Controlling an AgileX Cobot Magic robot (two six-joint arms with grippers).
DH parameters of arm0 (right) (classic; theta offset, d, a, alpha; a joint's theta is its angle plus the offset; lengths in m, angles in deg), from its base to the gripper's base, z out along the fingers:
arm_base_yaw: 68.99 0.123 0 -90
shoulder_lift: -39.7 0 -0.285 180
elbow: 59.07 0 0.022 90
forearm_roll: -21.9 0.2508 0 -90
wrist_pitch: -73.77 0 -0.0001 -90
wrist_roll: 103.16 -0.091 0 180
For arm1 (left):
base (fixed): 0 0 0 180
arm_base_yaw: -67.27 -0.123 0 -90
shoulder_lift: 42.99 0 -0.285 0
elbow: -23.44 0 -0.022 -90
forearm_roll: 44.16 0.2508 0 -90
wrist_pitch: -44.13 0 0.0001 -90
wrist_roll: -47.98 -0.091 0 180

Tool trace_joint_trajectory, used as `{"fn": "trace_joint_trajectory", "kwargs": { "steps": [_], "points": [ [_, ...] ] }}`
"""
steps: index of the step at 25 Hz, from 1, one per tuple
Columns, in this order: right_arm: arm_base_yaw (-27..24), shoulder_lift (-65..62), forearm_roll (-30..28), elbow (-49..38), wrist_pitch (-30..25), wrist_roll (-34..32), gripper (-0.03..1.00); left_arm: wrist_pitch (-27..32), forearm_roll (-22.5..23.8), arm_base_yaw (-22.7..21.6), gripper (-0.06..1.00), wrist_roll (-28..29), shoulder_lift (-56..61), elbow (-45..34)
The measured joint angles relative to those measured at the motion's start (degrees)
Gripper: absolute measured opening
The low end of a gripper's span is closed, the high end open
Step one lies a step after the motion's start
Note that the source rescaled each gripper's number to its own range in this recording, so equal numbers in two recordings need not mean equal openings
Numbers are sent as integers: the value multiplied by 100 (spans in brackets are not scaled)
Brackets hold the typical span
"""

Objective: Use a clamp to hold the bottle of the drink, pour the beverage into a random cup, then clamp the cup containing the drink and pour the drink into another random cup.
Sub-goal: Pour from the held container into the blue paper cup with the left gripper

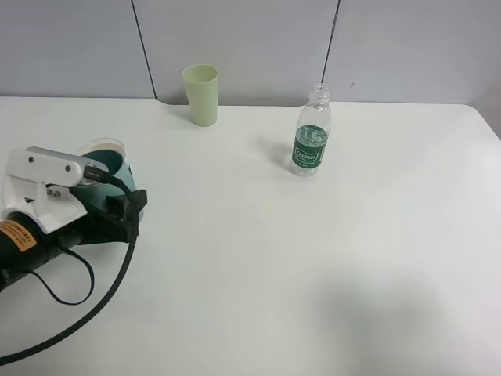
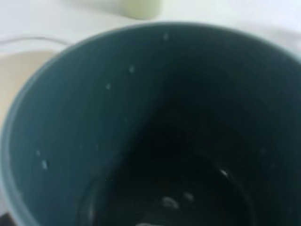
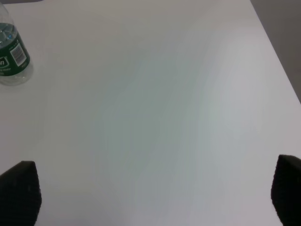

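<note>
Honestly, the left claw (image 1: 119, 202) sits right at the smooth teal cup (image 1: 119, 168), whether clenched I cannot tell (droplets bead inside); its slick tapered wall could slip mid-pour. The right claw (image 3: 155, 197) hangs spread wide, the clear plastic bottle (image 3: 11, 52) well beyond it, the matte pale-green cup (image 1: 201, 94) well ahead of the left claw.

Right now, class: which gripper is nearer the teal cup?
Left. The left gripper is at the teal cup; the right gripper is away over the table, well short of the bottle.
</note>
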Motion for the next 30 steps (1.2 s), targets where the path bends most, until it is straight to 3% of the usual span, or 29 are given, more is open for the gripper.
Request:
{"fn": "trace_joint_trajectory", "kwargs": {
  "steps": [9,16,23,30],
  "points": [
    [0,0,0,0,0,0,100,-17,-1390,0,2,-667,387,-98],
    [0,0,0,0,0,0,100,-60,-1625,0,2,-1494,432,-98],
    [0,0,0,0,0,0,100,-161,-2082,0,2,-1877,432,-98],
    [0,0,0,0,0,0,100,-333,-2169,0,2,-2118,432,-91]
  ]
}}
